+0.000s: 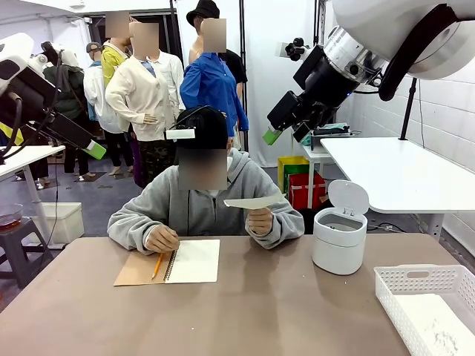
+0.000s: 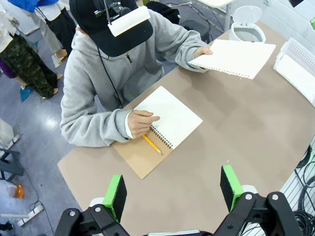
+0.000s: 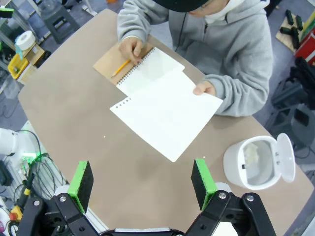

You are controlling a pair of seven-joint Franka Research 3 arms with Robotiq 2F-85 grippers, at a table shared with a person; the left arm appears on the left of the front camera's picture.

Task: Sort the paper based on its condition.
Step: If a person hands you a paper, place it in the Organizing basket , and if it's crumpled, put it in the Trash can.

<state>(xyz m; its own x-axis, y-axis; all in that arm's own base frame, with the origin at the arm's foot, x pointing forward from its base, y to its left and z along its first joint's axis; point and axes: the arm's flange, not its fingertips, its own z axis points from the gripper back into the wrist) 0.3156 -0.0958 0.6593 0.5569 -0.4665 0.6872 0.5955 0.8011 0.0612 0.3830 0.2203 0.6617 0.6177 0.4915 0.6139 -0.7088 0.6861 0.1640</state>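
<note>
Front view: flat white paper (image 1: 246, 202)

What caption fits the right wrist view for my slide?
Open right gripper above the table as a person's hand holds out a white sheet, notebook and open bin nearby.

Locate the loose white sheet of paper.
In the front view the loose white sheet of paper is held above the brown table in the person's hand, between the open spiral notebook and the white lidded bin.
</note>
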